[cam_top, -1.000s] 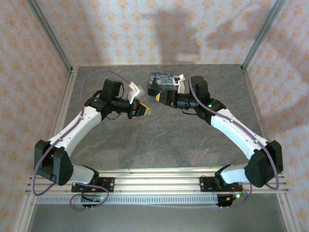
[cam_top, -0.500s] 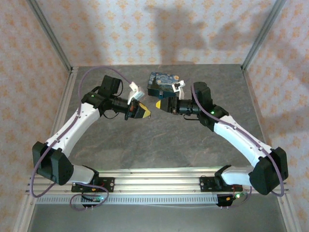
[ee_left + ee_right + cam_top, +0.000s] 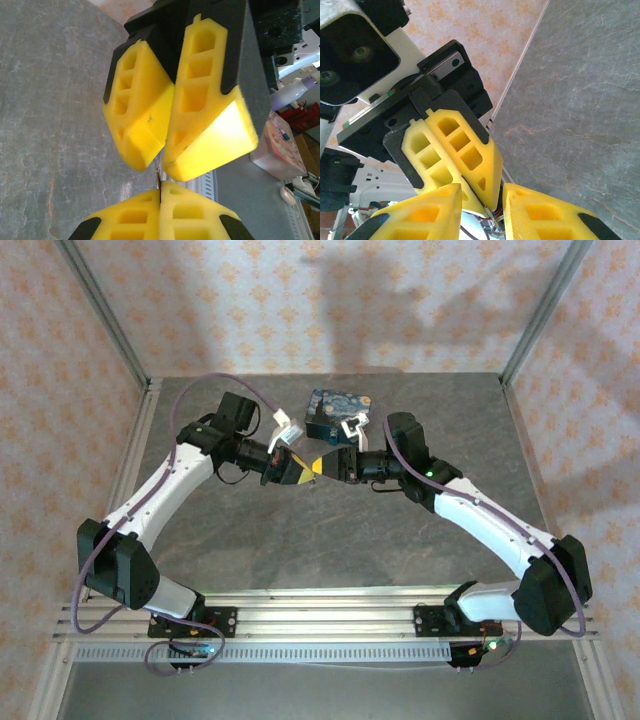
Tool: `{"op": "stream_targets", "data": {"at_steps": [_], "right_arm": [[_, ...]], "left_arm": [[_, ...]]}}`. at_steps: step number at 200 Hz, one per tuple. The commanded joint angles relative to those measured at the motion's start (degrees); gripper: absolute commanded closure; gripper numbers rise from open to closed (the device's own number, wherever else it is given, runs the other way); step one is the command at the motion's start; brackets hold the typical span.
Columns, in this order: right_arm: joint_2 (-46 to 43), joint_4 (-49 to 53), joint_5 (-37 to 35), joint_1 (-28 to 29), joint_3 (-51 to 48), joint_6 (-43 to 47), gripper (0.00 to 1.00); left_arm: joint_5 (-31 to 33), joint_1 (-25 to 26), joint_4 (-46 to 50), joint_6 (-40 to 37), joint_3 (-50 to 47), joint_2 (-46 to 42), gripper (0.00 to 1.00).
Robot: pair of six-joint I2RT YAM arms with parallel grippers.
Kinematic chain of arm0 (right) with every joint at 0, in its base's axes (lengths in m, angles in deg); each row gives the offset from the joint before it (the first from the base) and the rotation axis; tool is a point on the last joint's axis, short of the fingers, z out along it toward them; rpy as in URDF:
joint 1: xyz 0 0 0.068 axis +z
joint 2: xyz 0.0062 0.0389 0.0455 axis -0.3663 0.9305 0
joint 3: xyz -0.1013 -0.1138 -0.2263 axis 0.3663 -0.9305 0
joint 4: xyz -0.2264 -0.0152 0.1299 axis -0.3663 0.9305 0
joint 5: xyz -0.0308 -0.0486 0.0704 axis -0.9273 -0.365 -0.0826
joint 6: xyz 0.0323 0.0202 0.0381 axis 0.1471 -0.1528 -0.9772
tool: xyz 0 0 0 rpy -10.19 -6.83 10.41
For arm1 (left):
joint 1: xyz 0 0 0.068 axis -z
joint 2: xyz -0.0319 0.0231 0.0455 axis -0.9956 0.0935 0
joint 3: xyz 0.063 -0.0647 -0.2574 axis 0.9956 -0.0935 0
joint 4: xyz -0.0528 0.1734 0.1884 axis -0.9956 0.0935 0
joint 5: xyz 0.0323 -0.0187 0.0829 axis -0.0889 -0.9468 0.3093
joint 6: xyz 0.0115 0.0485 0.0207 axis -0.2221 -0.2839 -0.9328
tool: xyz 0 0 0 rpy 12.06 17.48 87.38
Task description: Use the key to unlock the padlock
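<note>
Left pincer nipping key in wrist view, box behind from above

Table: grey top with pale stone-like veining, matt, running back to the patterned walls. Along the near edge an aluminium rail lies across it, with the left arm's base and the right arm's base bolted on. On the grey top, far centre and close to the back wall, sits a box, dark blue with yellow swirls. It seems to lie flat, but from here I can't be sure.
</note>
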Motion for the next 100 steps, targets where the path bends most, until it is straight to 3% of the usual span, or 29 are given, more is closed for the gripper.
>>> {"op": "stream_targets", "data": {"at_steps": [1,100], "right_arm": [[-0.4,-2.0,1.7,0.2,1.5,-0.3,0.73],[-0.4,-2.7,2.5,0.2,0.9,-1.2,0.79]], "left_arm": [[-2.0,0.6,1.6,-0.2,2.0,0.0,1.00],[-2.0,0.6,1.7,0.3,3.0,0.8,1.00]]}}
